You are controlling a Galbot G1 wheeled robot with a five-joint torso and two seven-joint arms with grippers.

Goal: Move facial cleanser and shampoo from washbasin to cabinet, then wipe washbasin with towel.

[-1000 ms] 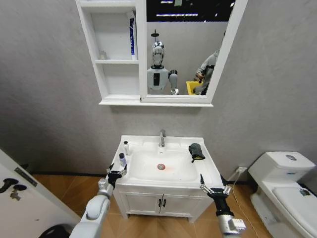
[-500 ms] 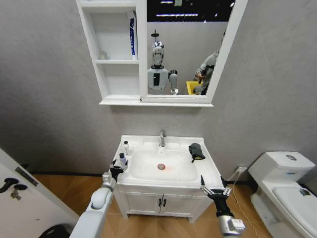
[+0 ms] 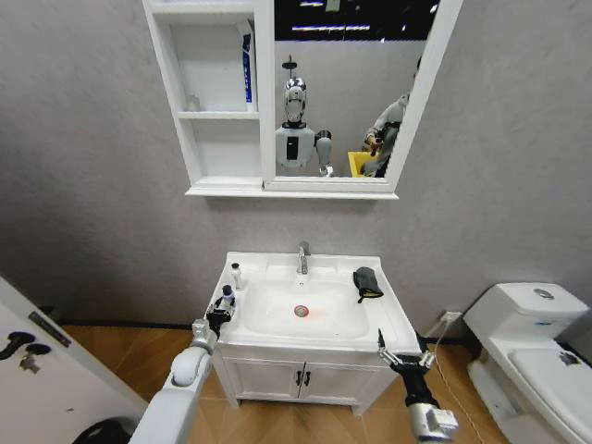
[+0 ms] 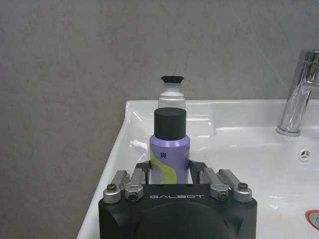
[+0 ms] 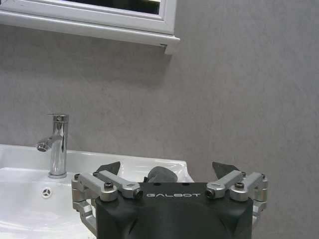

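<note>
Nearest, at the front left edge of the washbasin (image 3: pixel 277 268): left gripper (image 4: pixel 169 175), fingers either side of a purple bottle (image 4: pixel 169 149) with a black cap, close against it; fingertips hidden behind the black gripper body, so actual contact impossible to confirm. Bottle upright on the basin's left ledge, lower part cut off by the gripper housing. Just behind it, a second, white bottle (image 4: pixel 172 94) with a dark top, mostly hidden by the first; label unreadable.

At the front right corner of the basin, low and clear of the rim: right gripper (image 3: pixel 403 351), jaws spread wide, holding nothing.

Farther in: oval bowl with round drain, chrome tap (image 3: pixel 302 258) at the back. On the right ledge, the dark towel (image 3: pixel 366 282), bunched; in the right wrist view partly blocked by the gripper body (image 5: pixel 160 175).

Highest and farthest: wall cabinet (image 3: pixel 217 102), top cut off by the frame edge, a white-and-blue tube (image 3: pixel 247 67) upright in an upper compartment.
</note>
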